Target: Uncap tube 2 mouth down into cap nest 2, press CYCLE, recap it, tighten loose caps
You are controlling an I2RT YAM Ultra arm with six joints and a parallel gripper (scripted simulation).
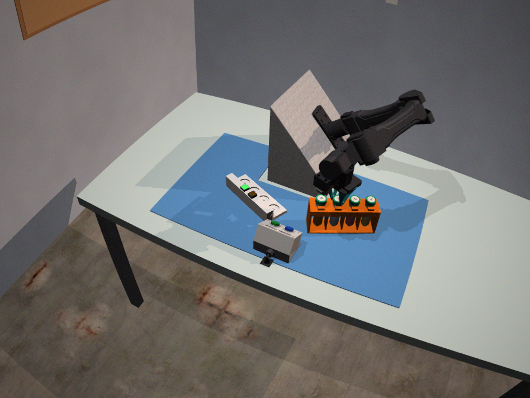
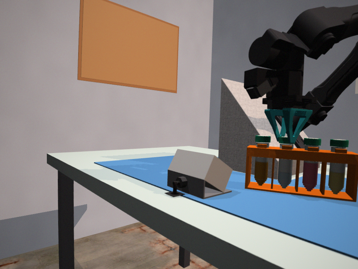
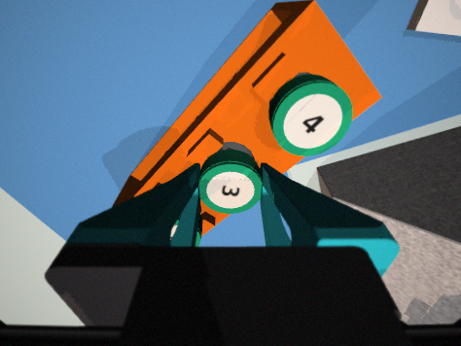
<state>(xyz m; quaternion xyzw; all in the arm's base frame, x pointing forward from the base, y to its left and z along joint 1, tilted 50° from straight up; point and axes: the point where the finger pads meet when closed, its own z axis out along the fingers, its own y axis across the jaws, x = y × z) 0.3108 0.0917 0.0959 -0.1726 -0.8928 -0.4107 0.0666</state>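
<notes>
Above the orange decapping station (image 3: 253,92), the gripper (image 3: 230,167) points straight down with its teal fingers clamped on either side of a green-rimmed cap – the wrist view reads its dot as cap 3 (image 3: 230,190), with cap 4 (image 3: 311,117) standing free beside it. The cap of tube 2 (image 1: 354,199), the task's own cap, sits on its tube one place over, untouched by the fingers. On the cap tray (image 1: 246,202) the green lamp (image 1: 244,186) is lit and the amber lamp (image 1: 252,194) is dark; the nests appear to hold no cap, and all four tubes are capped. Judged from this, the aspirate step is over and the step in hand is probably the tightening of a loose cap on tube 3 – its height against the others cannot be read here. The next move calls for turning until the cap stops, opening the fingers, lifting off, and only then pressing READY (image 1: 275,223) on the small desk (image 1: 274,242), beside CYCLE (image 1: 289,228).
</notes>
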